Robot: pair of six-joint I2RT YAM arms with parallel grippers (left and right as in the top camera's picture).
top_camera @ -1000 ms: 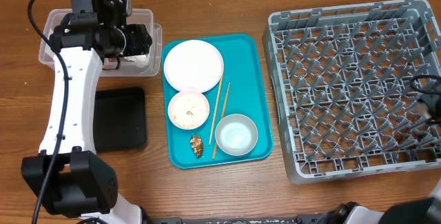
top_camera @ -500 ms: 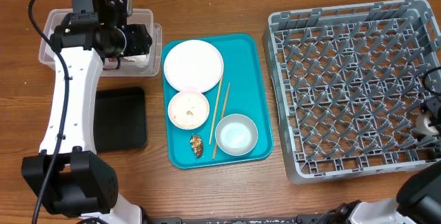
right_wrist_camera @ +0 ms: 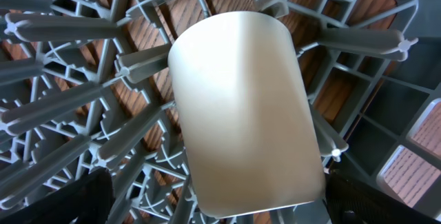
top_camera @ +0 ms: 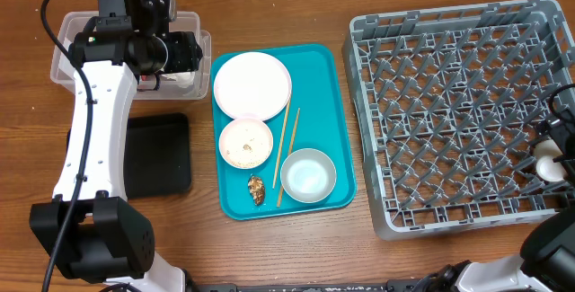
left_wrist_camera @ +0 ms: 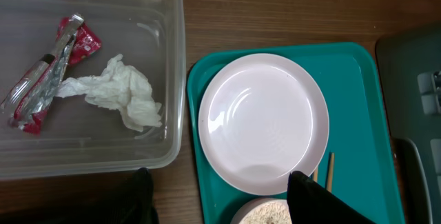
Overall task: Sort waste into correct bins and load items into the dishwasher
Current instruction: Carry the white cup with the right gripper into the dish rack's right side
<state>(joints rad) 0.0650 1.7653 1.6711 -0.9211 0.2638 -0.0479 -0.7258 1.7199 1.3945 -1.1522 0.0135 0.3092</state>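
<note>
My left gripper (top_camera: 184, 54) is open and empty (left_wrist_camera: 227, 203), over the right edge of the clear tub (top_camera: 63, 45). The tub (left_wrist_camera: 176, 79) holds the red-and-white wrapper (left_wrist_camera: 48, 79) and the white tissue (left_wrist_camera: 120, 96). The teal tray (top_camera: 328, 103) carries the plate (top_camera: 252, 84), a bowl with rice (top_camera: 245, 142), an empty bowl (top_camera: 308, 174), the chopsticks (top_camera: 287, 153) and the brown scrap (top_camera: 256, 190). My right gripper (top_camera: 550, 153) is open around the white cup (right_wrist_camera: 241, 107), which lies on its side among the pegs at the right edge of the grey rack (top_camera: 449, 103).
The black tray (top_camera: 162, 153) lies on the table below the tub, left of the teal tray. The rack's upright pegs (right_wrist_camera: 69, 100) crowd close around the cup and my right fingers. The plate (left_wrist_camera: 262, 120) lies just right of the tub wall.
My right arm has moved toward the front along the rack's right edge, and the white cup now shows there among the pegs. My left arm has barely moved.
</note>
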